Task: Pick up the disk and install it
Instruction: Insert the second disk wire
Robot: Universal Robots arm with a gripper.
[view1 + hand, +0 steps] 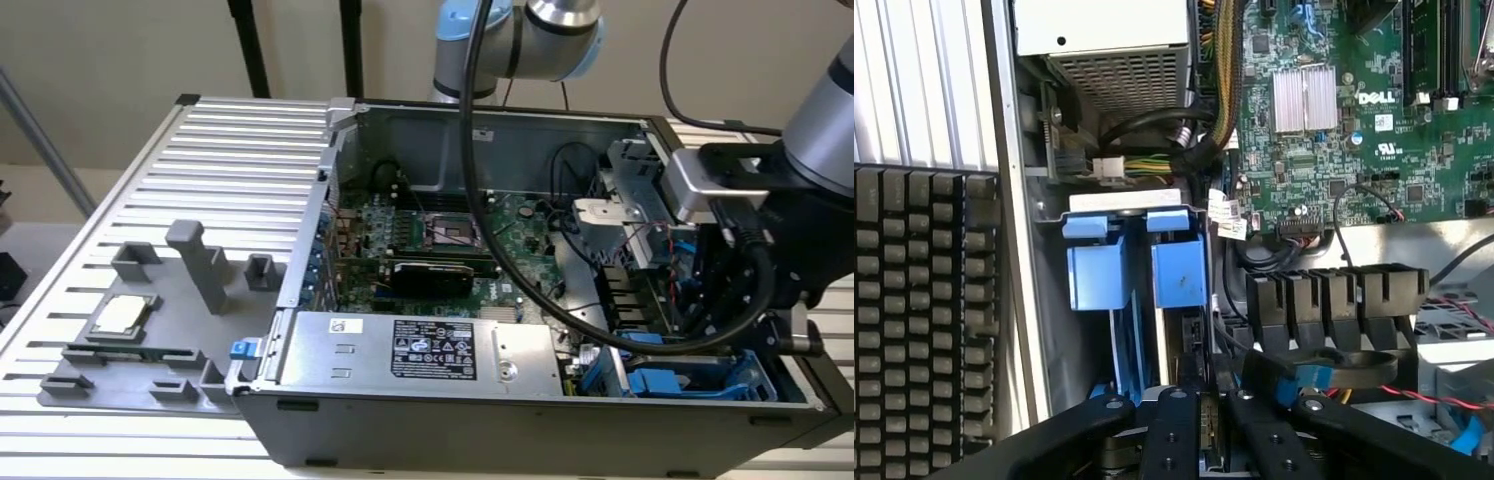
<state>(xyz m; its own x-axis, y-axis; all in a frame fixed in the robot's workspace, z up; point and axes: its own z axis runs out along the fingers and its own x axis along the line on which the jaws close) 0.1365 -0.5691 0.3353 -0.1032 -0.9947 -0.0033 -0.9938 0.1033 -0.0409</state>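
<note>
Black gripper (1204,402) clamped on the disk (1205,422), over the blue drive bay (1179,272).
Fingers narrow against its faces; the disk is seen edge-on, long axis pointing down into the bay.

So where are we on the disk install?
Pickup looks done: the gripper seems shut on a thin edge-on slab, likely the disk. In hand: the gripper hangs inside the case, over the blue bay. Left: seating the disk, which is not yet in a slot.
</note>
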